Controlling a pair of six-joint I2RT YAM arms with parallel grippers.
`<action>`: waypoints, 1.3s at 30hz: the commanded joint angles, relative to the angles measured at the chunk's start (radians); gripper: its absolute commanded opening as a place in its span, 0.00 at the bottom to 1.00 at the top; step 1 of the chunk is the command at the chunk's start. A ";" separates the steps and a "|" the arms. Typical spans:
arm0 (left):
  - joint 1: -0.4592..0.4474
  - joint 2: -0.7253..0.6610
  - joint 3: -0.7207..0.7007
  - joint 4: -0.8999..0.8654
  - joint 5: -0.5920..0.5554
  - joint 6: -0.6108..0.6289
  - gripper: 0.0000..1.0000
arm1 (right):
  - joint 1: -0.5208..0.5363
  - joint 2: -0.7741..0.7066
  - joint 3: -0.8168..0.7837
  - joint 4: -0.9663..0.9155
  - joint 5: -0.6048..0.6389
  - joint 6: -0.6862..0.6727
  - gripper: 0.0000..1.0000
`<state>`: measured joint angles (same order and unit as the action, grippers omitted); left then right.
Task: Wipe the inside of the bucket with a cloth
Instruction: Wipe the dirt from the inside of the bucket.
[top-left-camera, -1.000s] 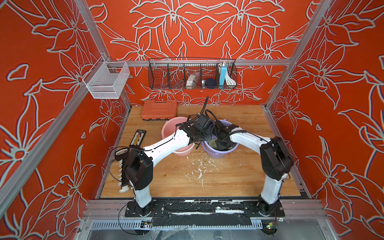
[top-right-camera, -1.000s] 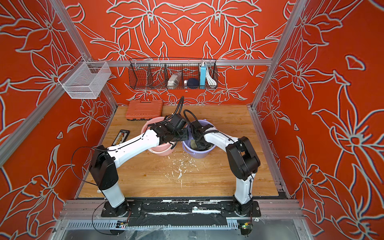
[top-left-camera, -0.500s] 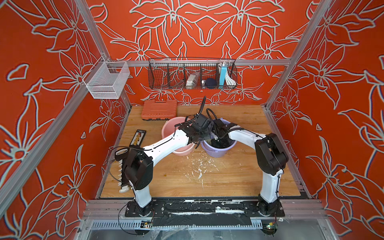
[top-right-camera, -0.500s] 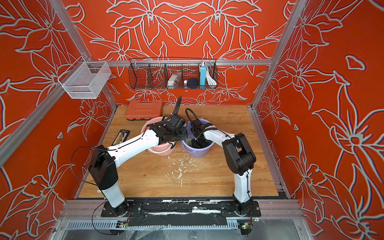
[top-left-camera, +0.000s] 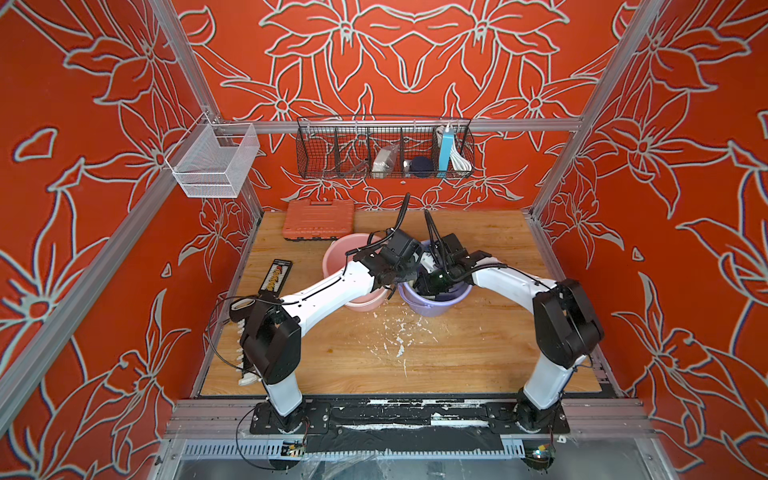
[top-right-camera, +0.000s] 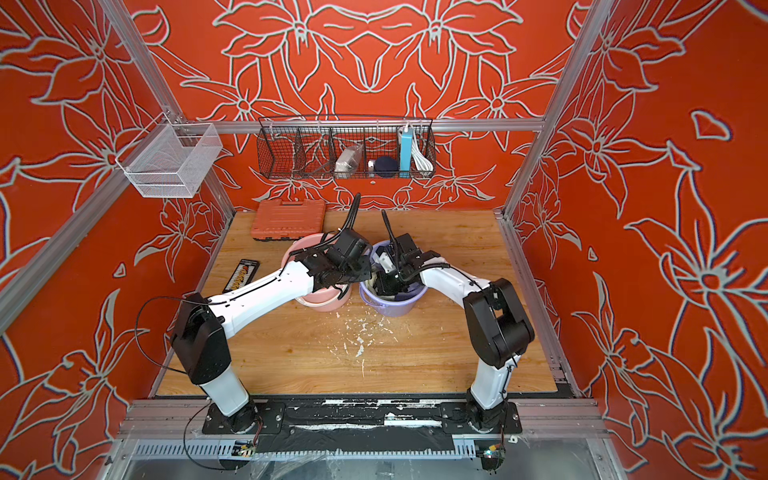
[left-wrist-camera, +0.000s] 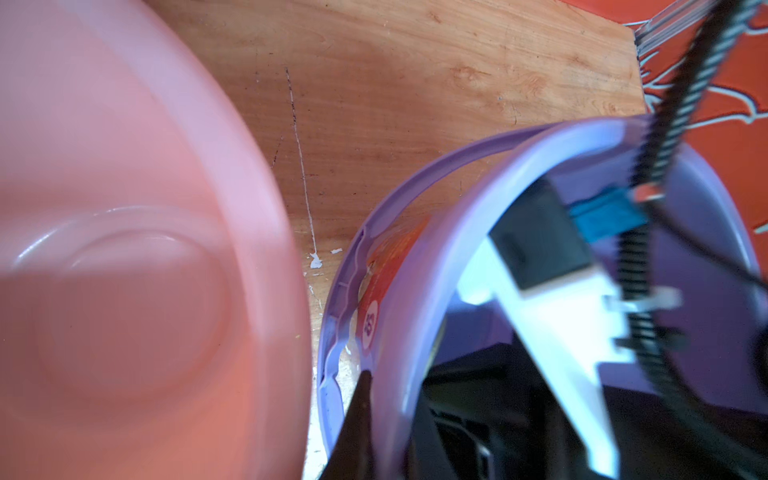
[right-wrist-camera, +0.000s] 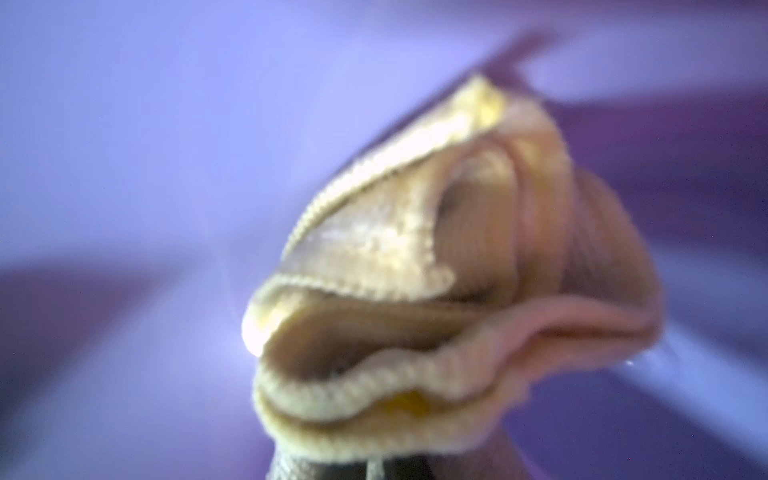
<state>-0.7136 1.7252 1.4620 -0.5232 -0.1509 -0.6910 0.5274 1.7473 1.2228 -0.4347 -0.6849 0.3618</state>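
The right gripper is lowered inside the purple bucket. Its fingers are clenched on the cloth, which is bunched in folds just beyond the fingertips, with the lilac inner wall close behind. This view is blurred, so contact between cloth and wall cannot be told.

The left gripper is closed at the bucket's rim. One dark finger is seen on the outside of the wall, between it and the lowered handle; its opposite is hidden. The pink bucket is set just beside that outer finger. Both buckets are upright on the wooden table.
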 joint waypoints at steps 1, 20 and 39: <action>-0.047 0.011 0.008 -0.006 0.044 0.074 0.00 | 0.035 -0.038 -0.007 0.047 -0.157 -0.012 0.00; -0.057 -0.082 0.019 0.030 -0.208 0.156 0.00 | 0.039 -0.153 0.106 -0.580 0.674 -0.149 0.00; -0.075 -0.098 -0.043 0.086 -0.180 0.133 0.00 | 0.087 -0.110 0.106 -0.555 0.489 -0.082 0.00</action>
<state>-0.7883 1.6562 1.4071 -0.4595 -0.2947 -0.5541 0.5941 1.6695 1.3590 -1.0000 -0.0101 0.2562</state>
